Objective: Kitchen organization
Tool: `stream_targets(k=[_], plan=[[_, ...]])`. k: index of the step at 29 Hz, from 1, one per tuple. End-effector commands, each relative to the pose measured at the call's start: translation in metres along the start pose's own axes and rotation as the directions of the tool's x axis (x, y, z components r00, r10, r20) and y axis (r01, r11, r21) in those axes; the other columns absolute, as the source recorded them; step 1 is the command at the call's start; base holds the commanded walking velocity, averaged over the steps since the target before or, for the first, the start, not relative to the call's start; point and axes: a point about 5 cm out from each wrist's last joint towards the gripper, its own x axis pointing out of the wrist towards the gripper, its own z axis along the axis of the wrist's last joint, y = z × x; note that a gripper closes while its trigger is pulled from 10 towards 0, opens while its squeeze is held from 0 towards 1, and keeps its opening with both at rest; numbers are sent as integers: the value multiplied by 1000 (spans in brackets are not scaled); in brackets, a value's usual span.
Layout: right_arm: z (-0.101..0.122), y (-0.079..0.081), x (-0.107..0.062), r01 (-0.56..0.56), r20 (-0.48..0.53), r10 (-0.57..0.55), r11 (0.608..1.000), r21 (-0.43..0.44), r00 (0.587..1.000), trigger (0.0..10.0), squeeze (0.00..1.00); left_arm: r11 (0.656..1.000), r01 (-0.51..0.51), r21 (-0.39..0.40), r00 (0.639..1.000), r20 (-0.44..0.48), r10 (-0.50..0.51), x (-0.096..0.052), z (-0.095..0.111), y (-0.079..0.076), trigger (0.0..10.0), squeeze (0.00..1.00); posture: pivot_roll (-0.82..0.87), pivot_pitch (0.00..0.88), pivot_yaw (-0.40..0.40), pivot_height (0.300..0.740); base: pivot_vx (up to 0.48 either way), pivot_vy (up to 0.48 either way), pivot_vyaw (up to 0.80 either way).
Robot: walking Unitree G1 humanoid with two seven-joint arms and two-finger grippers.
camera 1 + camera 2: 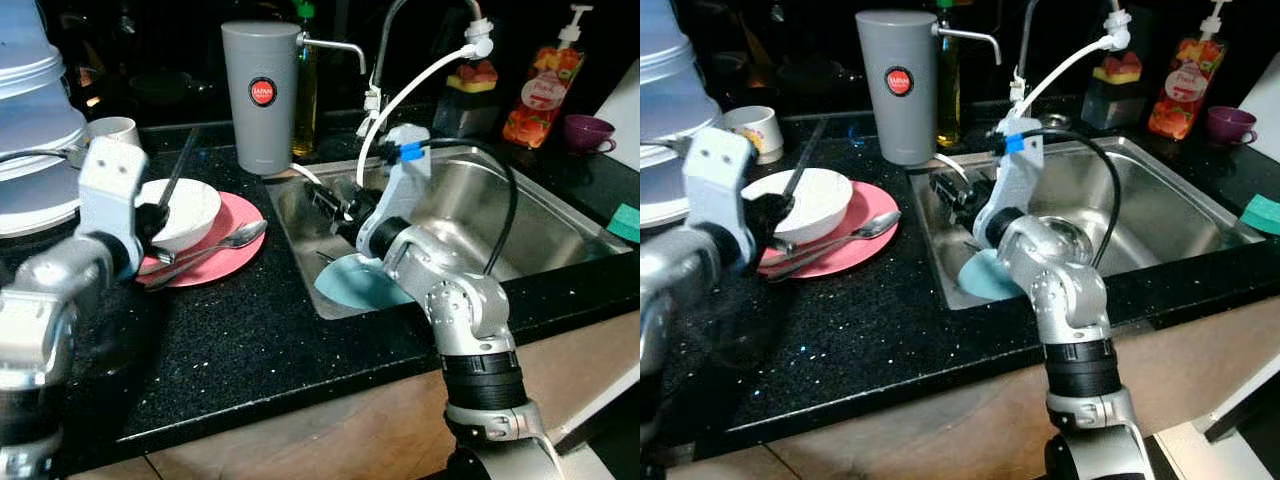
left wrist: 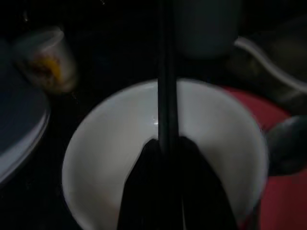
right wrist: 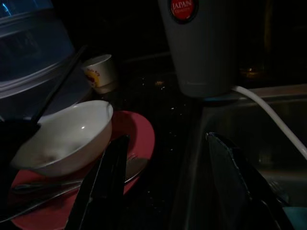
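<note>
While the left hand (image 1: 160, 215) pinches chopsticks (image 1: 180, 170), the open right hand (image 1: 335, 205) faces a "JAPAN"-labelled canister (image 1: 262, 95).

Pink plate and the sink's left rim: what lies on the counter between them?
Only bare black speckled counter separates the pink plate from the sink. The spoon stays on the plate, its bowl pointing toward the sink. Both eye views show this.

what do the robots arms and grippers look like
Both arms are silver metal with rounded joints. The right arm has a black band near its base, a black cable looping over it and a blue tag by the wrist. The right gripper and left gripper have long black fingers.
</note>
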Motion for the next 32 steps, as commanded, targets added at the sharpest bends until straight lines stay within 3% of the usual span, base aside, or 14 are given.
stream_targets(k=[1, 7, 16, 18, 19, 32], plan=[[-6, 1, 0, -5, -37, 6, 1000, 1, 999, 10000, 0, 1000, -2, -26, 999, -42, 1, 6, 0, 9, 0, 0, -6, 26, -5, 740, 0, 0, 0], [-5, 2, 0, -14, -39, 14, 1000, -7, 999, 10000, 0, 996, 43, -81, 996, -71, -49, 20, 3, 13, 0, 0, -9, 21, -4, 740, 0, 0, 0], [-4, 2, -1, -18, -39, 18, 1000, -15, 999, 10000, 0, 997, 57, -46, 995, -83, -61, 29, 11, 14, 0, 0, -14, 14, -4, 740, 0, 0, 0], [-3, 2, -1, -18, -37, 17, 1000, -16, 999, 10000, 0, 998, 62, -29, 994, -88, -65, 30, 14, 14, 392, 0, -16, 15, -2, 740, 0, 0, 0], [-3, 2, -1, -18, -36, 17, 1000, -16, 999, 10000, 0, 998, 56, -19, 994, -90, -57, 30, 15, 14, 10000, 0, -16, 15, -2, 740, 0, 0, 0], [-2, 3, 1, -27, -36, 26, 1000, -14, 999, 10000, 0, 999, 33, 26, 997, -75, -31, 26, 29, 11, 10000, 0, -11, 20, -8, 740, 0, 0, 0]])
